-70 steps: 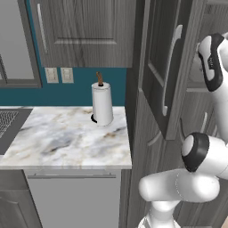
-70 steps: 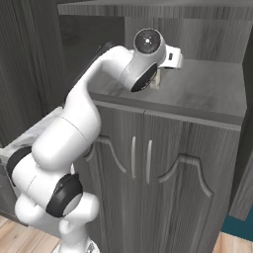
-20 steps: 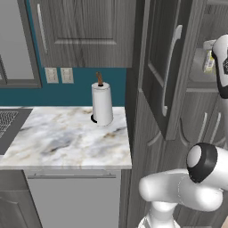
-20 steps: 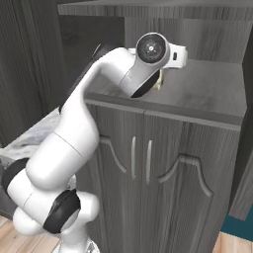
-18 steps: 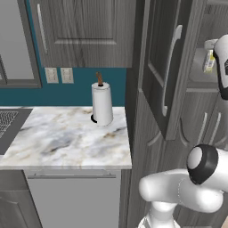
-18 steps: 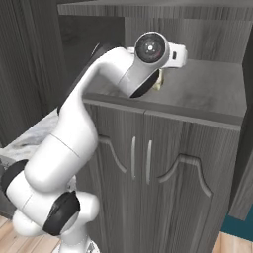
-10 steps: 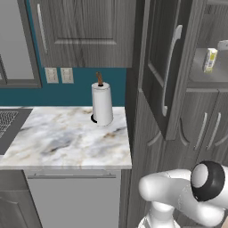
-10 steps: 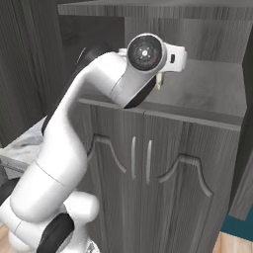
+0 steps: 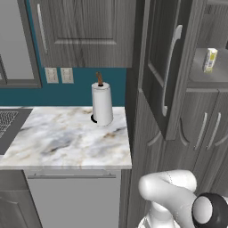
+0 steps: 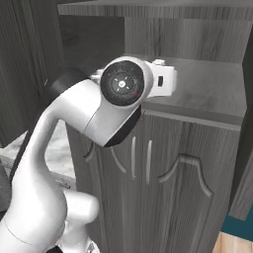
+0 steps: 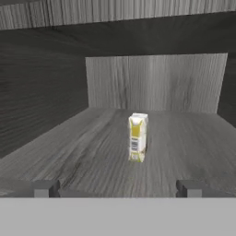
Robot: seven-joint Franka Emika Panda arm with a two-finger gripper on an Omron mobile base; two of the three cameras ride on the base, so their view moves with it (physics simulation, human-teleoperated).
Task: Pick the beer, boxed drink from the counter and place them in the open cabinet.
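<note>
The boxed drink [image 11: 137, 137], a pale yellow-and-white carton, stands upright and free on the shelf of the open cabinet [image 11: 78, 152]. My gripper [image 11: 117, 188] is open, drawn back from the carton, its fingertips [image 11: 42, 188] wide apart with nothing between them. From the left base view the boxed drink [image 9: 209, 60] sits in the open cabinet [image 9: 200, 79] behind the swung-out door [image 9: 156, 67]. In the right base view my wrist [image 10: 129, 84] hangs in front of the cabinet shelf [image 10: 207, 94]. The beer is out of view.
The cabinet door's curved silver handle [image 9: 171, 67] juts out toward the base. A paper-towel roll [image 9: 101, 103] stands on the marble worktop [image 9: 67, 138] to the left. Lower cabinet doors [image 10: 163, 188] sit under the shelf. My elbow [image 9: 178, 191] is low at right.
The arm has pulled back and down from the cabinet, leaving the upper right of the left base view. The carton stays on the shelf, now uncovered. Jaws stay open.
</note>
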